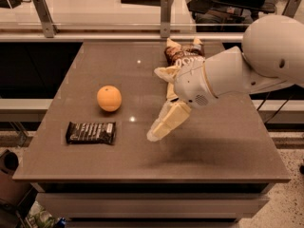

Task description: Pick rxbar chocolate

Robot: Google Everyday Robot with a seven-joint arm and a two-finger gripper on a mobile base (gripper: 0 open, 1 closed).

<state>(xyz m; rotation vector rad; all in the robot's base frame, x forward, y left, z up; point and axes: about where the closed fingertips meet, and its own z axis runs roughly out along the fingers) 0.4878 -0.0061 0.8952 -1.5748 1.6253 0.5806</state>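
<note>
No legible txt; claw (157, 130) above table (228, 146).

The rxbar chocolate (90, 132) is showing a glossy black-brown wrapper with rows of white lettering. The orange (109, 98) is glowing plain orange, the chip bag (183, 53) is showing brown and cream, and the cream-white gripper (159, 129) is hanging over the middle of the grey-brown table (228, 141).

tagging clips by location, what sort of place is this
Probably an office break area or lab: a counter-like table with a snack bar and an orange, a glass-and-metal railing behind. The gripper hovers over the table's middle.
</note>
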